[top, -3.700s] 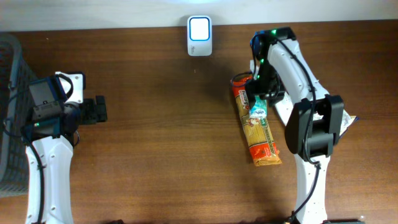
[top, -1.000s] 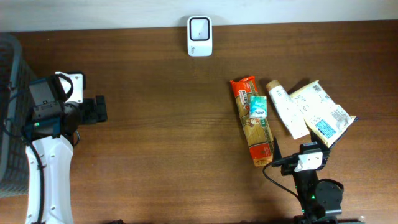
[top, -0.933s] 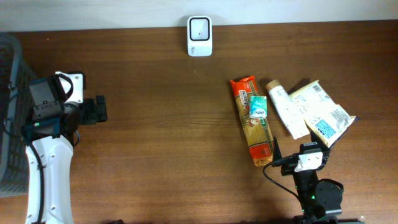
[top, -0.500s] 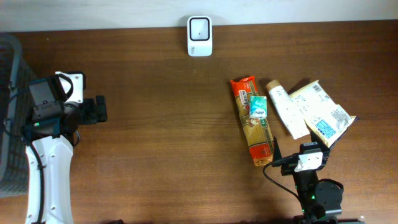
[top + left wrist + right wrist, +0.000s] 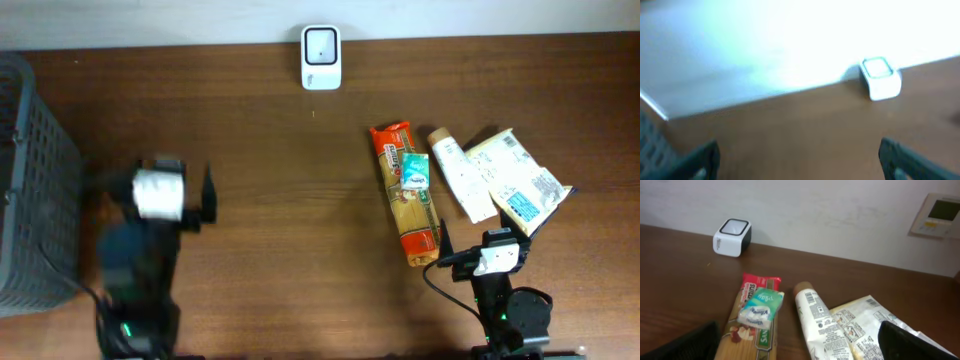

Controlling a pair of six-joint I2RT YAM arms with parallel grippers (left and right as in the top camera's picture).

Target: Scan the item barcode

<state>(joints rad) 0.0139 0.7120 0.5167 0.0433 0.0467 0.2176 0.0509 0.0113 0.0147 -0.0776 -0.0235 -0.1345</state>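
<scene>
The scanner is a small white box at the table's far edge, also in the left wrist view and the right wrist view. The items lie at the right: an orange pasta packet with a small teal tissue pack on it, a white tube and a beige packet. My right gripper sits low at the front, just short of them, open and empty. Blurred by motion at the front left, my left gripper faces the scanner, open with nothing between its fingers.
A dark mesh basket stands at the left edge of the table, close to the left arm. A white wall with a control panel runs behind the table's far edge.
The left arm has swung away from the basket and upward, and is blurred by motion. The right arm has not moved in the last second.
</scene>
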